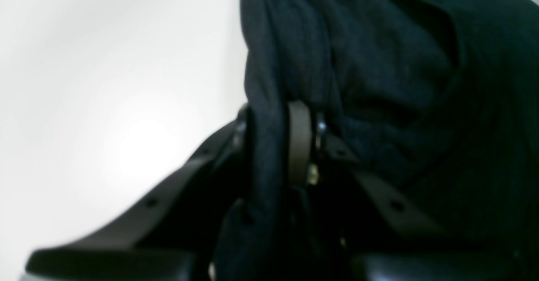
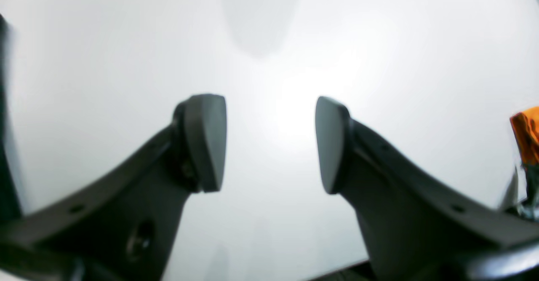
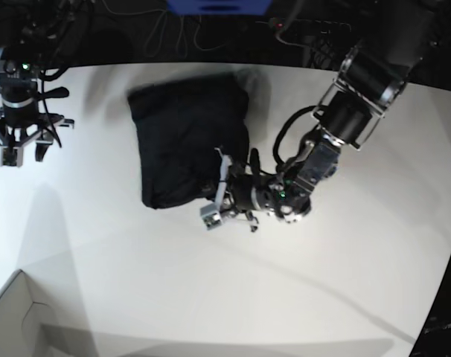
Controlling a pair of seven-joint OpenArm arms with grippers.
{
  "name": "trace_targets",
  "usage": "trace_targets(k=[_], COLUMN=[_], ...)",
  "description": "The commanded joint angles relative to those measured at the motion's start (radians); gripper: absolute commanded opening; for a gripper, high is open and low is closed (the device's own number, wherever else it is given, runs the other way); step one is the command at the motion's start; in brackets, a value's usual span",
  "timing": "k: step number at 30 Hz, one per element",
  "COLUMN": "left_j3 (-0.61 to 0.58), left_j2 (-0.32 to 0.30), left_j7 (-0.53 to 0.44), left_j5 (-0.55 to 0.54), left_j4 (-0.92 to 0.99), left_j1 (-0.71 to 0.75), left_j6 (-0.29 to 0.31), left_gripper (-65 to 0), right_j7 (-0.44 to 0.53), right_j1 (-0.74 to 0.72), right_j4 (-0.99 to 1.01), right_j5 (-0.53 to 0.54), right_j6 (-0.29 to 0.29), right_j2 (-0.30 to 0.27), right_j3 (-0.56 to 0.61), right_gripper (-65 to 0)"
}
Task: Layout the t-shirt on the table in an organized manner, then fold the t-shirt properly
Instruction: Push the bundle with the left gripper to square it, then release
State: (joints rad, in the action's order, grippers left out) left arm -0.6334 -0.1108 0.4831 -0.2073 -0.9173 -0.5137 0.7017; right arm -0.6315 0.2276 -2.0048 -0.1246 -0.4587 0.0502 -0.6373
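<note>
Left pincer [image 1: 276,146] clenched on a fold of the soft black short-sleeved t-shirt [image 3: 184,145], folded into a rough rectangle mid-bench on the smooth white bench [image 3: 233,290]. Right pincer [image 2: 269,144] released, well apart. Advice: draw the fabric outward low and slowly to keep it flat.

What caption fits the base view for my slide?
Left gripper pinches the lower edge of the folded black t-shirt on the white table; right gripper waits open, far aside.
</note>
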Motion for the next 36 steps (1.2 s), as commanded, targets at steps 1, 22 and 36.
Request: trace_targets(k=[1,22,36], left_j3=[-0.021,-0.036,0.037], left_j2=[0.018,0.092,0.053], left_j7=[0.012,-0.082,0.045], left_j5=[0.067,0.308,0.311], left_j4=[0.028,0.136,-0.151], left_j1=[-0.023,-0.072,-0.078], left_j6=[-0.004,-0.004,-0.004], left_gripper=[-64.7,-64.5,-19.5], right_j7=[0.022,0.019,0.019], right_j1=[-0.009,-0.009,-0.004], right_j4=[-0.018,-0.017,-0.017], right_j5=[0.006,0.004,0.006], right_j6=[-0.002,-0.002,-0.002], right_j2=[-0.008,-0.026,-0.023], right_j3=[-0.011,-0.026,-0.023], right_gripper=[-31.4,-31.4,-31.4])
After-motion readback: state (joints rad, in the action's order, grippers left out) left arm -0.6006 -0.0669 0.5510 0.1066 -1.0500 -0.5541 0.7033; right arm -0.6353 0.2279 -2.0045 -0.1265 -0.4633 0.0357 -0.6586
